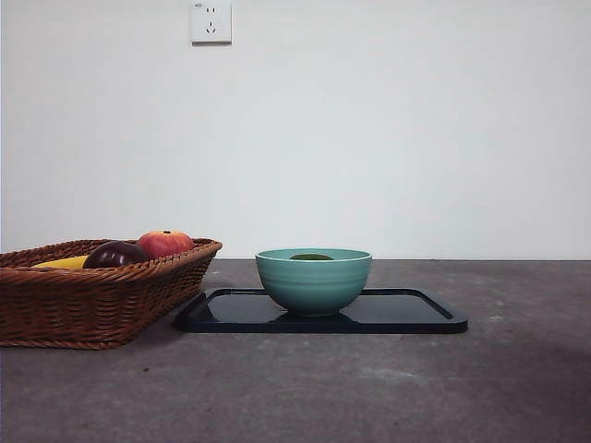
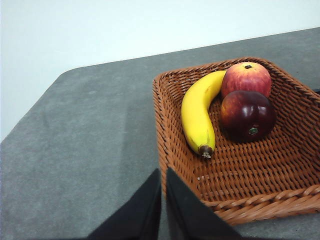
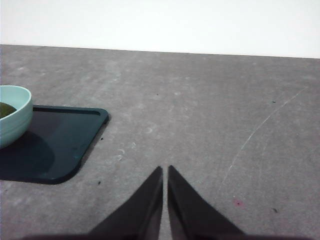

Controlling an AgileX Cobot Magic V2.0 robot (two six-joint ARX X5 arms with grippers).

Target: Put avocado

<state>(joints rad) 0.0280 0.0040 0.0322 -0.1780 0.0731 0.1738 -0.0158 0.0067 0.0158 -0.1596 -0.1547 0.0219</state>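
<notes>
The dark green avocado [image 1: 311, 257] lies inside the teal bowl [image 1: 313, 281]; only its top shows above the rim. A sliver of it shows in the right wrist view [image 3: 6, 109], inside the bowl [image 3: 14, 120]. The bowl stands on a dark tray [image 1: 406, 314]. My left gripper [image 2: 163, 172] is shut and empty, beside the near corner of the wicker basket [image 2: 240, 205]. My right gripper [image 3: 165, 170] is shut and empty over bare table, apart from the tray [image 3: 60, 145]. Neither arm shows in the front view.
The wicker basket [image 1: 92, 300] stands left of the tray and holds a yellow banana [image 2: 197, 115], a red apple [image 2: 246, 78] and a dark purple round fruit [image 2: 247, 116]. A wall socket [image 1: 211, 21] is on the back wall.
</notes>
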